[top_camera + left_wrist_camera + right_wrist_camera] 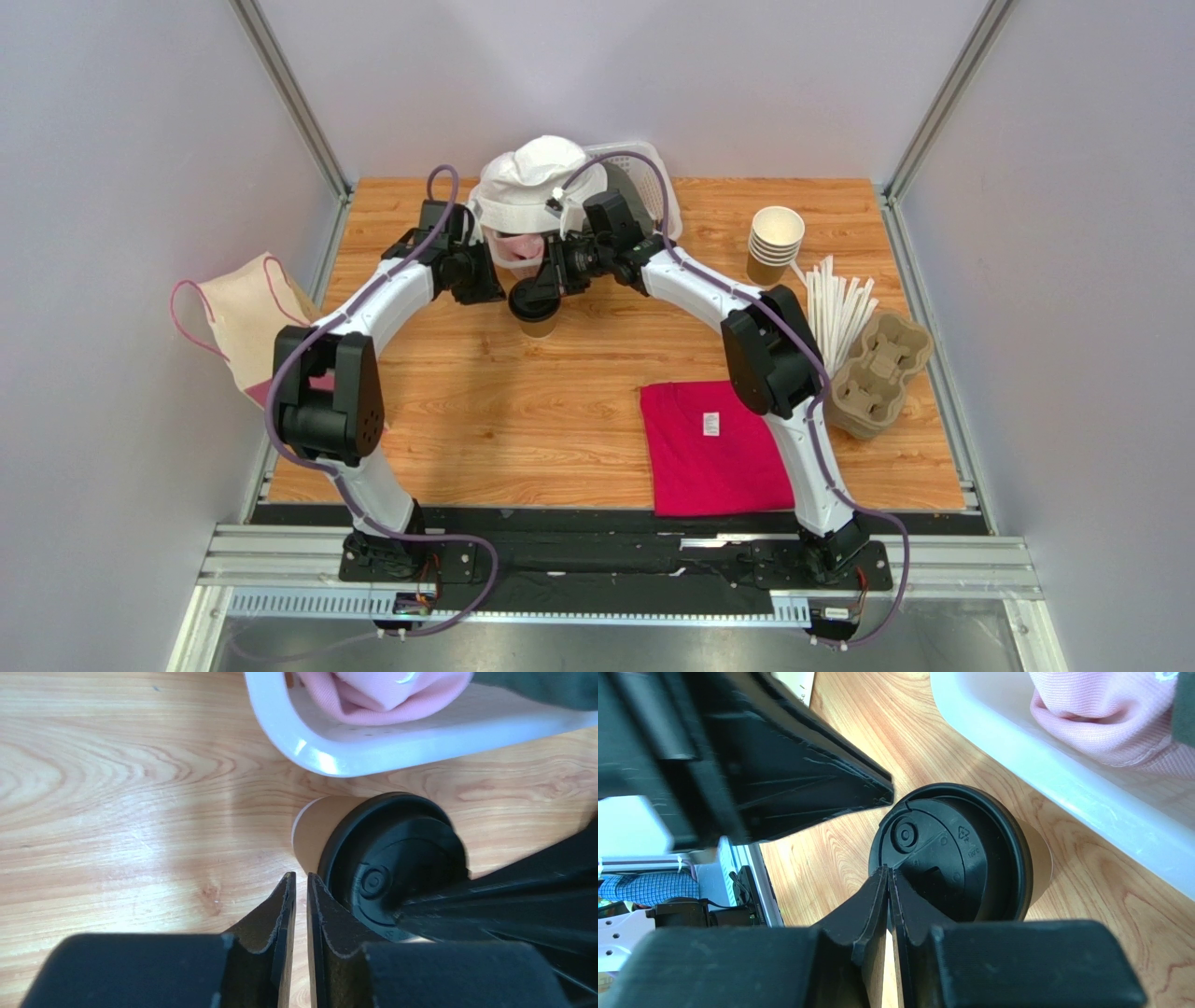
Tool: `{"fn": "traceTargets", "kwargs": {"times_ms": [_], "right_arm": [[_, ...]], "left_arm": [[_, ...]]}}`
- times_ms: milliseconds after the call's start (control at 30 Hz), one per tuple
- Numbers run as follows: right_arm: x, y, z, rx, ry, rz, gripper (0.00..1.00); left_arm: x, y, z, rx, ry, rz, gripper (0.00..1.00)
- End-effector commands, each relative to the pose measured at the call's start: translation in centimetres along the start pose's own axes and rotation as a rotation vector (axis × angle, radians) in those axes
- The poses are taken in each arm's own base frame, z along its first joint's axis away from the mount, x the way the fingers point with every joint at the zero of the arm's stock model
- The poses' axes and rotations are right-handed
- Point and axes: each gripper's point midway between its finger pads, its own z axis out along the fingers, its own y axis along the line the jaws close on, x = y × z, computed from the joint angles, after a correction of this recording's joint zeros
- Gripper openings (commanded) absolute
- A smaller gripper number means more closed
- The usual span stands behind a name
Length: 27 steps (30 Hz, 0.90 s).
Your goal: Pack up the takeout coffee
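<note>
The takeout coffee (535, 303) stands lidded on the bench (561, 406), not yet packed, with the left end effector (302, 880) and right end effector (888, 873) both clenched empty at its lid.

Left arm (386, 301) and right arm (697, 289) match: white shells on the long links, chunky black joint housings, the left elbow's dotted with small holes. A mauve cable (449, 174) loops along each arm from a black base plate (617, 557) set on a silver rail (982, 567). The jaws are matte black wedges tapering to thin tips, their inner edges rough and scuffed
</note>
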Motion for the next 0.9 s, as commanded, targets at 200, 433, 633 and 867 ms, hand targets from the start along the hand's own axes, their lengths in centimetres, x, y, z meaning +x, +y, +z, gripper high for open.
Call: {"fn": "traceTargets", "kwargs": {"times_ms": [200, 433, 633, 867], "right_arm": [[4.8, -5.2, 0.7, 0.123, 0.110, 0.080, 0.14], [3.2, -3.2, 0.2, 0.065, 0.089, 0.055, 0.18], [0.4, -0.1, -0.9, -0.002, 0.034, 0.032, 0.22], [-1.8, 1.8, -2.1, -0.035, -0.016, 0.026, 0.24]], "left_arm": [[1.3, 1.3, 0.0, -0.059, 0.052, 0.010, 0.17], [-1.6, -0.1, -3.0, 0.006, -0.061, 0.016, 0.29], [-2.1, -0.6, -5.0, 0.032, -0.111, 0.030, 0.34], [-2.0, -0.3, -5.8, 0.034, -0.123, 0.024, 0.35]]}}
